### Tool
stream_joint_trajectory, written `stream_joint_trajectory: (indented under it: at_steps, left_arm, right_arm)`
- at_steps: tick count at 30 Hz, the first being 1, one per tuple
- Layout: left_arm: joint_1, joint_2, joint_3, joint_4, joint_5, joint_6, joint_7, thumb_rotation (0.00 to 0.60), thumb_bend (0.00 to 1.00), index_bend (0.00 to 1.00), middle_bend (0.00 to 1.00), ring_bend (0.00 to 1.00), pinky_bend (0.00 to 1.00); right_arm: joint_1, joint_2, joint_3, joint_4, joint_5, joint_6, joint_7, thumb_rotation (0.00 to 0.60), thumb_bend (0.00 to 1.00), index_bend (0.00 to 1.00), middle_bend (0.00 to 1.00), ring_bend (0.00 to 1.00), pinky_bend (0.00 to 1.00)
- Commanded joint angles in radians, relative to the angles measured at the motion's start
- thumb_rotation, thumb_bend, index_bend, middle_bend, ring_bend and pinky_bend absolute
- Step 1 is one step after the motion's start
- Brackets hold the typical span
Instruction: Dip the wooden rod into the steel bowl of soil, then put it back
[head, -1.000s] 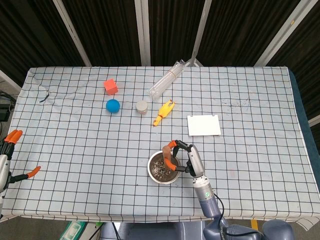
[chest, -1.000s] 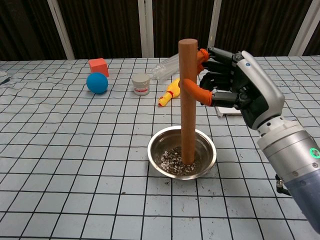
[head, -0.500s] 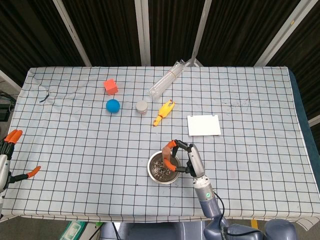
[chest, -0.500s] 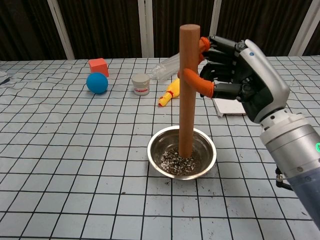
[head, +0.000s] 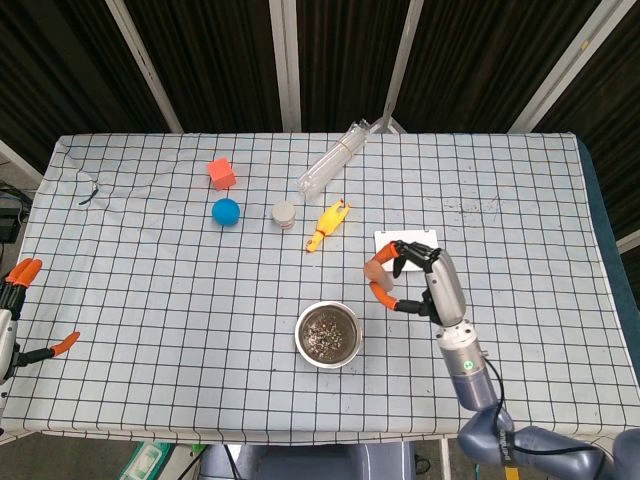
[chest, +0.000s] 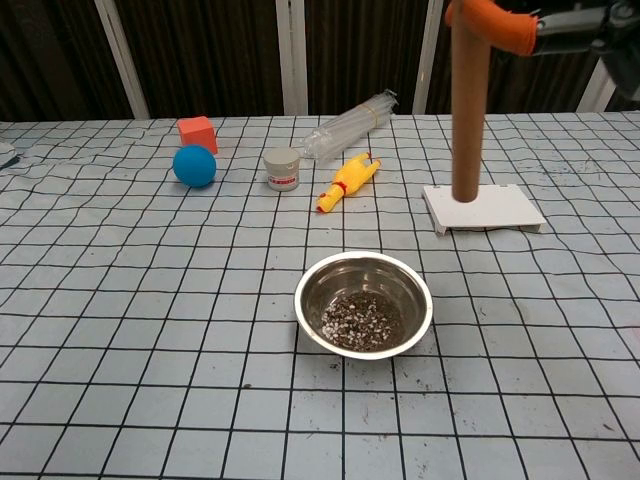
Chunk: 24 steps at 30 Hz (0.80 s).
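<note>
- Wooden rod (chest: 469, 110) now lifted clear of steel bowl (chest: 364, 301); a second ago standing in the soil.
- Held upright in right hand (head: 425, 281), fingers pinching it, above white pad (chest: 484, 208).
- Dip judged done; return remaining.
- Left hand (head: 12, 300) spread, idle.

desk (head: 150, 300): checked cloth | red cube (head: 221, 173) far left, blue ball (head: 226, 211) just in front of it | small white jar (head: 284, 213) beside yellow rubber chicken (head: 327, 224) | clear plastic bottle (head: 335, 159) lying on its side behind them | white flat pad (head: 408, 252) at right
</note>
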Motion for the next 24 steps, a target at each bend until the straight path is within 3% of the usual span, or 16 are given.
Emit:
stream_joint_trajectory:
  at_steps: [1,10,15,18,24]
  left_arm:
    - [-0.001,0.0,0.001,0.0,0.002,-0.001,-0.001,0.6,0.05,0.0,0.0,0.0,0.0]
    - [-0.003,-0.001,0.004,-0.004,0.007,-0.004,0.005,0.6,0.05,0.0,0.0,0.0,0.0]
    - [-0.003,-0.001,0.003,-0.006,0.003,-0.005,0.008,0.6,0.05,0.0,0.0,0.0,0.0]
    - [-0.002,-0.001,0.003,-0.006,0.002,-0.004,0.008,0.6,0.05,0.0,0.0,0.0,0.0]
    - [-0.002,0.0,0.005,-0.007,0.002,-0.006,0.007,0.6,0.05,0.0,0.0,0.0,0.0]
  right_arm:
    - [-0.028,0.128,-0.002,-0.006,0.026,-0.054,-0.084,0.6,0.42,0.81,0.61,0.68,0.63]
    - [-0.076,0.226,-0.075,0.108,0.064,-0.128,-0.241,0.6,0.42,0.81,0.61,0.68,0.63]
    - [-0.099,0.247,-0.099,0.172,0.099,-0.159,-0.406,0.6,0.42,0.81,0.61,0.68,0.63]
    - [-0.108,0.262,-0.115,0.168,0.111,-0.178,-0.544,0.6,0.42,0.81,0.61,0.68,0.63]
    - [-0.117,0.288,-0.148,0.124,0.131,-0.232,-0.676,0.6,0.42,0.81,0.61,0.68,0.63]
